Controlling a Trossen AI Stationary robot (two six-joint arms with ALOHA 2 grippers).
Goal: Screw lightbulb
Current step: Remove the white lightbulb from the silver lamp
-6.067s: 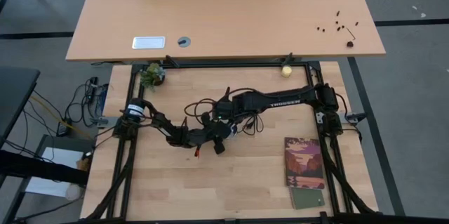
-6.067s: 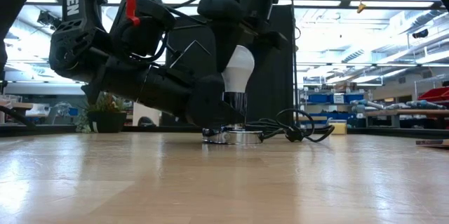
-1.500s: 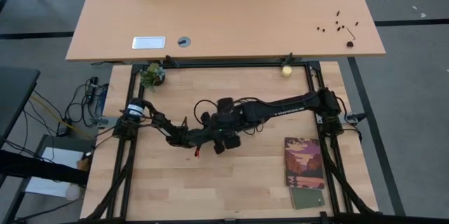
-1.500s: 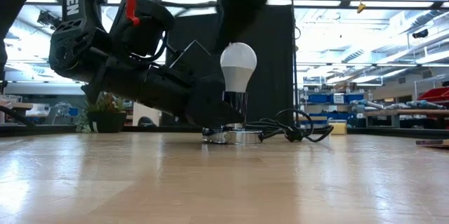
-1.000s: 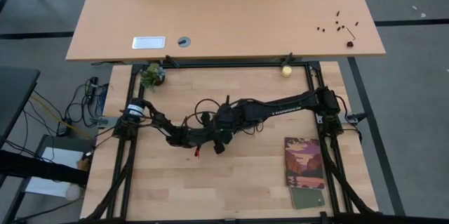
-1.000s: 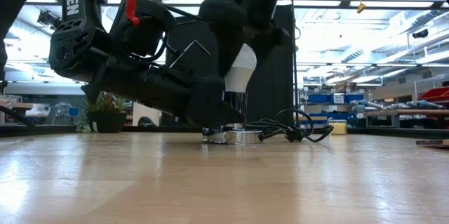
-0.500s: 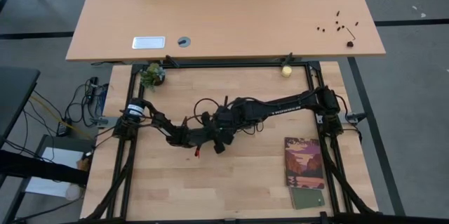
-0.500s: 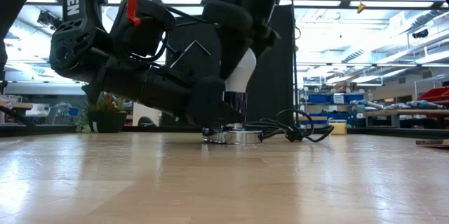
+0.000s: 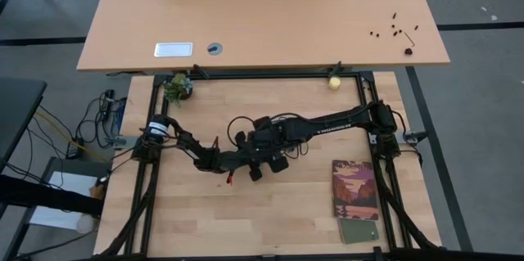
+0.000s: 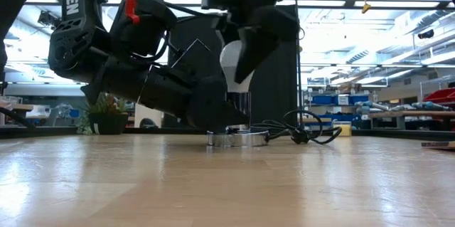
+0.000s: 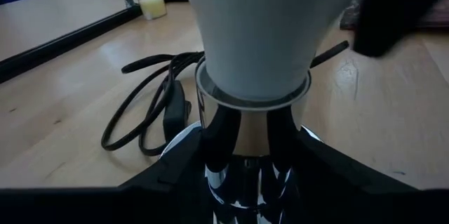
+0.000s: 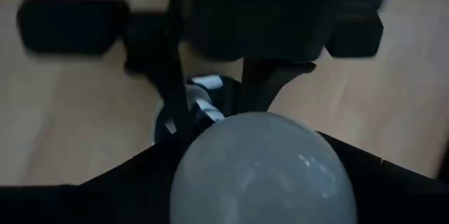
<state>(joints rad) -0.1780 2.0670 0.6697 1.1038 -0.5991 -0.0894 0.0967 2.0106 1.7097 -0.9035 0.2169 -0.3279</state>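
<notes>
Since half a second ago the right gripper (image 10: 238, 60) has turned around the lightbulb (image 10: 237, 67), fingers now angled down either side of it.

High view: both arms meet mid-table; "TROSSEN" faintly readable on the right arm (image 9: 332, 123). Booklet (image 9: 355, 188) lies well apart, yellowish ball (image 9: 334, 83) at the far edge.

Low view: bulb upright in the silver socket (image 10: 237, 138), black cord (image 10: 298, 132) beside it. "OSSEN" readable on an arm at upper left.

Left wrist view: left gripper (image 11: 242, 175) clamps the socket stem under the bulb (image 11: 254, 31).

Right wrist view: fingers flank the bulb (image 12: 263, 168), probably touching it; blurry.
</notes>
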